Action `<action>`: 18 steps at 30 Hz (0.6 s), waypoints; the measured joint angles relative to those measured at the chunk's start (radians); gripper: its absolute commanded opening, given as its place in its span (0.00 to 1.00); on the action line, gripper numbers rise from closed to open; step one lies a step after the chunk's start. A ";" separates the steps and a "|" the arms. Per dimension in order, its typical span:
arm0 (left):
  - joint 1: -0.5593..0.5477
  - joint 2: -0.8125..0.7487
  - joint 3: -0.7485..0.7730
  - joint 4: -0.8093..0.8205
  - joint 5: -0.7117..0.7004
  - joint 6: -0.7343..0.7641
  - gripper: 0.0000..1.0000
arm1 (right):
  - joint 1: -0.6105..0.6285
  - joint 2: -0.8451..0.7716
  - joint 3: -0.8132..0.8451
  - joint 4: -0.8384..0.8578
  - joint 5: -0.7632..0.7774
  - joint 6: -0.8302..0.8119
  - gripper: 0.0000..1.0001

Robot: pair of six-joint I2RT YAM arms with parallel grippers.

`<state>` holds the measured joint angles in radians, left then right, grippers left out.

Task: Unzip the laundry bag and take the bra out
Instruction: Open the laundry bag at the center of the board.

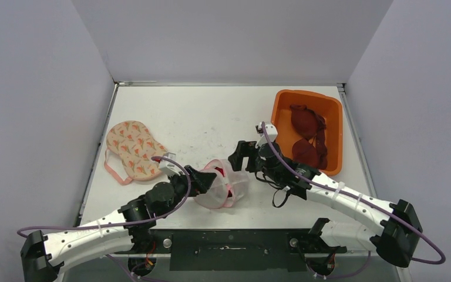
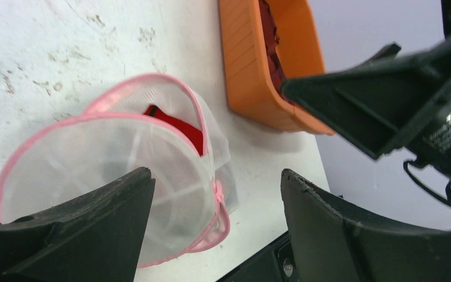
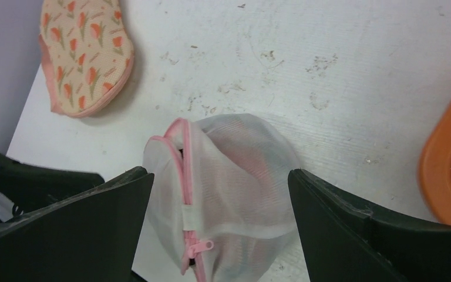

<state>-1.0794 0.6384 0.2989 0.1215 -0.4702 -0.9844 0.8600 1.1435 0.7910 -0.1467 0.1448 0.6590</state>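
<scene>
The laundry bag (image 1: 220, 187), white mesh with a pink zip, lies near the table's front edge, between the two grippers. Its mouth gapes and the red bra (image 1: 218, 171) shows inside. My left gripper (image 1: 204, 180) is at the bag's left side, open and holding nothing. In the left wrist view the bag (image 2: 105, 170) lies by the left finger, and the bra (image 2: 179, 128) peeks out. My right gripper (image 1: 242, 157) hovers open over the bag's right side. In the right wrist view the bag (image 3: 235, 176) sits between the spread fingers, its pink zip pull (image 3: 202, 247) low down.
An orange bin (image 1: 282, 97) at the back right holds dark red bras (image 1: 307, 120). A floral-print bra (image 1: 133, 150) lies at the left, also in the right wrist view (image 3: 85, 56). The bin (image 2: 252, 76) stands close beyond the bag.
</scene>
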 measured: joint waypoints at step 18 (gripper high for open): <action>0.000 -0.232 0.048 -0.359 -0.173 -0.052 0.77 | 0.222 0.206 0.069 -0.103 0.068 -0.049 0.79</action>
<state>-1.0794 0.4068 0.3466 -0.2379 -0.6434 -1.0363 1.0817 1.3491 0.8604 -0.2493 0.2131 0.6098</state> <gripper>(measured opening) 0.773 0.811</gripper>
